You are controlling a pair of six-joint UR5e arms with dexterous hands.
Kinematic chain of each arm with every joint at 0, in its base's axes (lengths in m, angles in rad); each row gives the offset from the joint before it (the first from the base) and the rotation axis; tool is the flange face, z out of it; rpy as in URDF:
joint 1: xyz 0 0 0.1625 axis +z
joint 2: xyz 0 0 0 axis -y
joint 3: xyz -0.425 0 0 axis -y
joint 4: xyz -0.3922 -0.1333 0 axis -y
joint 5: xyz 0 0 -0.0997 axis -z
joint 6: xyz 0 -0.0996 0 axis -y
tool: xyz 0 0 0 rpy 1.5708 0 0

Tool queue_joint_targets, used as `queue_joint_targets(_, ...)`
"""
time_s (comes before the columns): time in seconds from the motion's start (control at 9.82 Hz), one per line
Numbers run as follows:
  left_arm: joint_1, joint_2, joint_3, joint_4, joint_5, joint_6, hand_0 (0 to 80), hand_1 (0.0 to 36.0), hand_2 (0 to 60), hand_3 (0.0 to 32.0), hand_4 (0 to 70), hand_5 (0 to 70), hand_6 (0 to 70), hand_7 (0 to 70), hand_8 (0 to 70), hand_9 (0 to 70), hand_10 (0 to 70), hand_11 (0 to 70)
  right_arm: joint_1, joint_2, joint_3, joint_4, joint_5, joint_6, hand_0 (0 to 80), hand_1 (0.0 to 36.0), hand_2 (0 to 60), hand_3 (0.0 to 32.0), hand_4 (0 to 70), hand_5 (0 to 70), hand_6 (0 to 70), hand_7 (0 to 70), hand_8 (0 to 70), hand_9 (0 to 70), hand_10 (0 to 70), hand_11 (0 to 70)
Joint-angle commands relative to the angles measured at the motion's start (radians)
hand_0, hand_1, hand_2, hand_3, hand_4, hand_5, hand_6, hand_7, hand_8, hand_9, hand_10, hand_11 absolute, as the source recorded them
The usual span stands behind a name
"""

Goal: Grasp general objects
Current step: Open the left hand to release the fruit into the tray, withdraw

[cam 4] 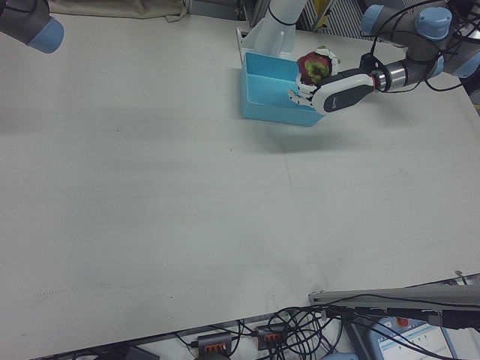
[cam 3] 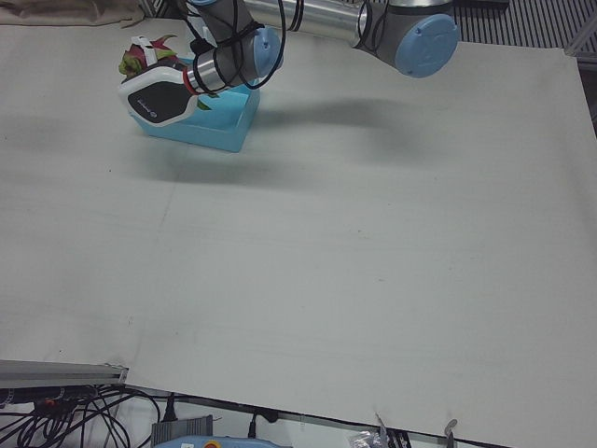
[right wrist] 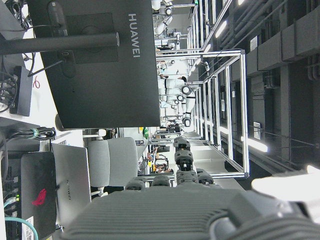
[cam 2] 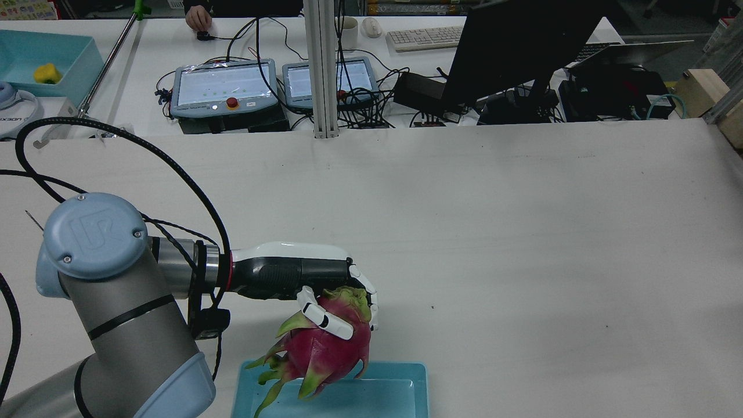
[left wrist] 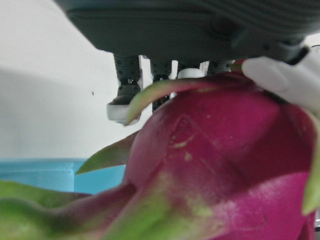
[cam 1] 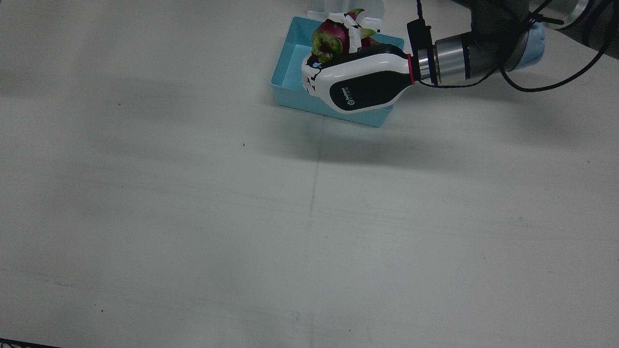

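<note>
Left hand [cam 2: 325, 290] is gripping the magenta, green-scaled dragon fruit [cam 2: 325, 348] from the side, long axis tilted, hanging directly over the shallow light-blue plastic bin [cam 2: 395, 397].

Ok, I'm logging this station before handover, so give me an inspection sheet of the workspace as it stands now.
Surface: white table, bare apart from the bin; faint specks and scuffs.
Job's things: dragon fruit held above the blue bin, clear of its floor; the bin looks empty.
Clutter: nothing seen on the work surface.
Hands: left hand shut on the dragon fruit, fingers wrapped around it. Right hand shows only in its own view, raised and facing the room, fingers apart, holding nothing.
Cables: black cable loops over the left arm to the wrist.
Surroundings: teach pendants, monitor and keyboard on the desk beyond.
</note>
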Motion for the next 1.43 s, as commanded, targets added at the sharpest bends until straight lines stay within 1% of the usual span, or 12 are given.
queue_joint_targets(0.0, 0.064, 0.067, 0.000, -0.097, 0.043, -0.057, 53.7, 16.8, 35.6, 0.0, 69.4, 60.0, 60.9, 70.0, 31.2, 28.4, 47.6, 67.3, 0.000, 0.000, -0.001, 0.000, 0.000, 0.000, 0.0, 0.0, 0.0, 0.0, 0.0, 0.0, 0.0, 0.0, 0.0, 0.0, 0.0, 0.0)
queue_joint_targets(0.1, 0.068, 0.074, 0.000, -0.100, 0.073, -0.057, 53.3, 17.2, 25.0, 0.0, 49.2, 48.4, 47.4, 70.0, 23.9, 20.1, 25.3, 37.1, 0.000, 0.000, 0.000, 0.000, 0.000, 0.000, 0.0, 0.0, 0.0, 0.0, 0.0, 0.0, 0.0, 0.0, 0.0, 0.0, 0.0, 0.0)
queue_joint_targets(0.2, 0.068, 0.074, -0.003, -0.105, 0.090, -0.057, 53.0, 17.0, 10.9, 0.0, 30.0, 34.6, 29.3, 67.8, 12.4, 12.1, 5.6, 9.0, 0.000, 0.000, -0.001, 0.000, 0.000, 0.000, 0.0, 0.0, 0.0, 0.0, 0.0, 0.0, 0.0, 0.0, 0.0, 0.0, 0.0, 0.0)
queue_joint_targets(0.31, 0.067, 0.080, -0.017, -0.119, 0.090, -0.057, 50.5, 13.3, 0.0, 0.0, 12.8, 20.1, 14.3, 45.2, 2.8, 7.6, 0.0, 0.0, 0.000, 0.000, -0.001, 0.000, 0.000, -0.002, 0.0, 0.0, 0.0, 0.0, 0.0, 0.0, 0.0, 0.0, 0.0, 0.0, 0.0, 0.0)
queue_joint_targets(0.41, 0.068, 0.091, -0.022, -0.129, 0.090, -0.057, 48.3, 10.1, 0.0, 0.0, 1.3, 8.0, 1.8, 17.6, 0.0, 2.1, 0.0, 0.0, 0.000, 0.000, -0.001, 0.000, 0.000, 0.000, 0.0, 0.0, 0.0, 0.0, 0.0, 0.0, 0.0, 0.0, 0.0, 0.0, 0.0, 0.0)
queue_joint_targets(0.51, 0.067, 0.095, -0.022, -0.136, 0.090, -0.057, 48.9, 13.6, 0.0, 3.4, 0.0, 0.0, 0.0, 0.0, 0.0, 0.0, 0.0, 0.0, 0.000, 0.000, -0.001, 0.000, 0.000, 0.000, 0.0, 0.0, 0.0, 0.0, 0.0, 0.0, 0.0, 0.0, 0.0, 0.0, 0.0, 0.0)
queue_joint_targets(0.61, 0.067, 0.112, -0.028, -0.149, 0.090, -0.057, 50.0, 17.2, 0.0, 6.6, 0.0, 0.0, 0.0, 0.0, 0.0, 0.0, 0.0, 0.0, 0.000, 0.000, -0.001, 0.000, 0.000, 0.000, 0.0, 0.0, 0.0, 0.0, 0.0, 0.0, 0.0, 0.0, 0.0, 0.0, 0.0, 0.0)
queue_joint_targets(0.71, 0.064, 0.140, -0.032, -0.171, 0.089, -0.058, 49.1, 15.6, 0.0, 2.8, 0.0, 0.0, 0.0, 0.0, 0.0, 0.0, 0.0, 0.0, 0.000, 0.000, -0.001, 0.000, 0.000, 0.000, 0.0, 0.0, 0.0, 0.0, 0.0, 0.0, 0.0, 0.0, 0.0, 0.0, 0.0, 0.0)
queue_joint_targets(0.81, 0.059, 0.166, -0.032, -0.200, 0.087, -0.060, 47.9, 13.7, 0.0, 0.0, 0.0, 0.0, 0.0, 0.0, 0.0, 0.0, 0.0, 0.0, 0.000, 0.000, -0.001, 0.000, 0.000, 0.000, 0.0, 0.0, 0.0, 0.0, 0.0, 0.0, 0.0, 0.0, 0.0, 0.0, 0.0, 0.0)
queue_joint_targets(1.02, 0.023, 0.184, -0.023, -0.229, 0.084, -0.060, 47.8, 13.0, 0.0, 0.0, 0.0, 0.0, 0.0, 0.0, 0.0, 0.0, 0.0, 0.0, 0.000, 0.000, -0.001, 0.000, 0.000, 0.000, 0.0, 0.0, 0.0, 0.0, 0.0, 0.0, 0.0, 0.0, 0.0, 0.0, 0.0, 0.0)
queue_joint_targets(1.22, -0.150, 0.233, 0.001, -0.283, 0.073, -0.066, 48.1, 13.1, 0.0, 0.2, 0.0, 0.0, 0.0, 0.0, 0.0, 0.0, 0.0, 0.0, 0.000, 0.000, -0.001, 0.000, 0.000, 0.000, 0.0, 0.0, 0.0, 0.0, 0.0, 0.0, 0.0, 0.0, 0.0, 0.0, 0.0, 0.0)
queue_joint_targets(1.32, -0.265, 0.236, 0.051, -0.341, 0.076, -0.092, 48.2, 13.4, 0.0, 5.0, 0.0, 0.0, 0.0, 0.0, 0.0, 0.0, 0.0, 0.0, 0.000, 0.000, -0.001, 0.000, 0.000, 0.000, 0.0, 0.0, 0.0, 0.0, 0.0, 0.0, 0.0, 0.0, 0.0, 0.0, 0.0, 0.0)
